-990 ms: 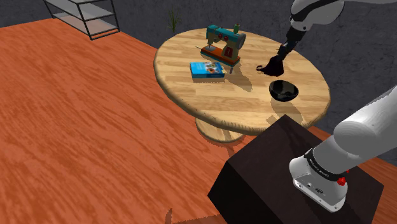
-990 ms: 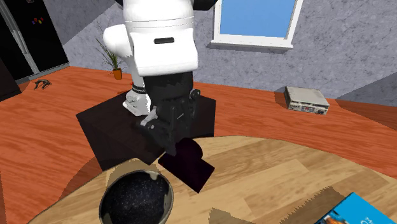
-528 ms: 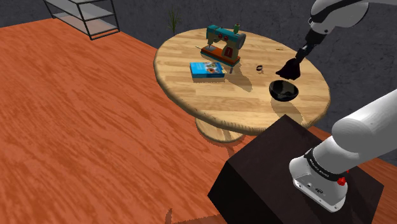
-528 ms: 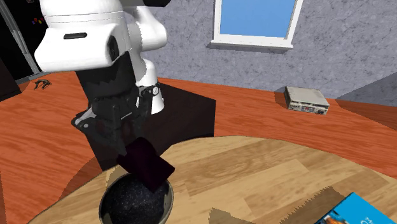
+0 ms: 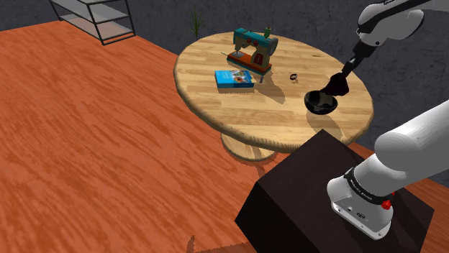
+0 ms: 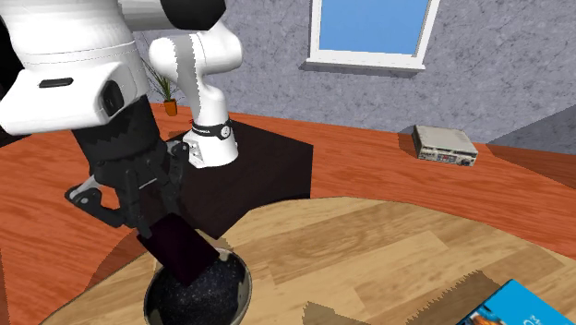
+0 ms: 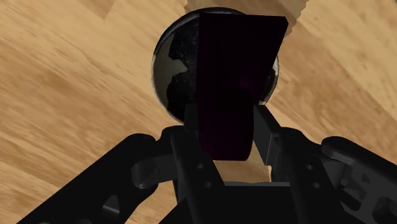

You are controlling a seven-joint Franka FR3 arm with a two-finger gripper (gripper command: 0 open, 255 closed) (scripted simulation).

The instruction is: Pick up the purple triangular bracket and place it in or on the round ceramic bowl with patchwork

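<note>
The dark purple bracket (image 6: pixel 181 247) (image 7: pixel 234 76) is clasped between my black fingers and hangs tilted just above the bowl. My gripper (image 6: pixel 152 226) (image 7: pixel 226 130) (image 5: pixel 335 83) is shut on it. The round dark speckled bowl (image 6: pixel 198 291) (image 7: pixel 168 67) (image 5: pixel 320 103) with pale patches on its rim sits on the round wooden table (image 5: pixel 216 75) near the edge closest to the stand. In the wrist view the bracket covers most of the bowl's inside.
A blue book (image 5: pixel 234 79) and a teal and orange sewing machine (image 5: pixel 253 49) stand on the table's far side, with a small dark object (image 5: pixel 293 76) between them and the bowl. The dark stand (image 5: pixel 338 194) is just off the table. A metal shelf (image 5: pixel 93 18) stands far off.
My gripper has carried the bracket from beside the bowl to right over it and has come lower. The bowl and the other things have stayed put.
</note>
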